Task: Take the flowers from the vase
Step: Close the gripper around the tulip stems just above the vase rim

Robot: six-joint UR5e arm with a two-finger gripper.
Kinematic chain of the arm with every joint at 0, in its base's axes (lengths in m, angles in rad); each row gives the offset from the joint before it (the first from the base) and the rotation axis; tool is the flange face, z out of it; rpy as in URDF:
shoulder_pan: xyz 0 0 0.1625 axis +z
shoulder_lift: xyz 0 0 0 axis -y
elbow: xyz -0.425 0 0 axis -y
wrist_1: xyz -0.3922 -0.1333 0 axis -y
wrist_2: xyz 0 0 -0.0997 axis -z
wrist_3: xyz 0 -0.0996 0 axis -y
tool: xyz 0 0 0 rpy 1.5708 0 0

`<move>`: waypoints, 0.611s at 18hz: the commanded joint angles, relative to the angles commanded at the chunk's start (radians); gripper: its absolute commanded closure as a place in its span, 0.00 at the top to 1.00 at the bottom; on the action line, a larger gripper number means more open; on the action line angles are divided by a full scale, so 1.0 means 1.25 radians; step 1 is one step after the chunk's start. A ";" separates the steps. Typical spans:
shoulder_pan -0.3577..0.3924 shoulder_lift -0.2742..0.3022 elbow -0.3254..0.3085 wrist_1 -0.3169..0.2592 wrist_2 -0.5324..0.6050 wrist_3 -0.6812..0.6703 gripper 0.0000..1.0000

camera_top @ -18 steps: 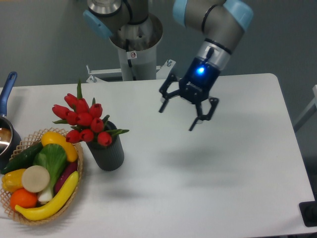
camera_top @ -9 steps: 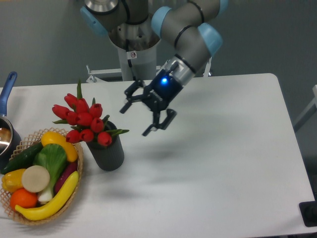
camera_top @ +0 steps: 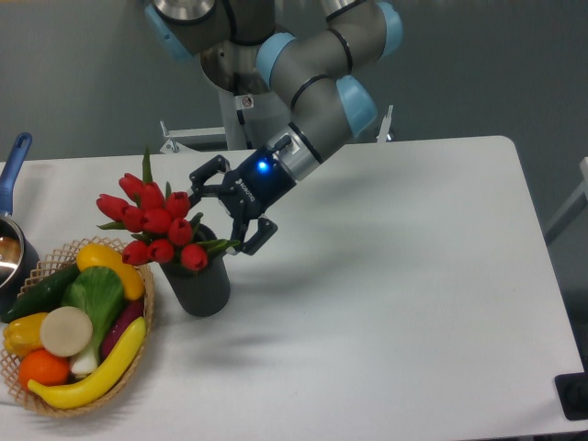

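Note:
The flowers (camera_top: pixel 154 225), a bunch of red closed tulip buds with green stems and leaves, stand in the dark grey vase (camera_top: pixel 198 283) at the left of the white table. My gripper (camera_top: pixel 217 213) is open, its fingers pointing left, right beside the bunch's right side at bud and leaf height, just above the vase's mouth. One finger is near the upper buds, the other (camera_top: pixel 253 237) by the leaf tip. Nothing is held.
A woven basket (camera_top: pixel 145 333) of fruit and vegetables sits just left of the vase. A blue-handled pot (camera_top: pixel 13 165) is at the left edge. The arm's base stands behind the table (camera_top: pixel 413 303) at the top centre.
The gripper has swung left across the table, from the middle to right beside the flowers, and has stayed open. The flowers and vase have not moved.

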 joint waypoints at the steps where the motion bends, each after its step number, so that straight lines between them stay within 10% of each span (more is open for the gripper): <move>1: -0.006 -0.010 0.002 0.000 -0.001 0.000 1.00; 4: -0.025 -0.032 0.006 0.027 -0.003 0.000 0.96; 8: -0.019 -0.042 0.015 0.044 -0.003 0.017 0.09; 11: -0.015 -0.042 0.012 0.044 -0.022 0.042 0.00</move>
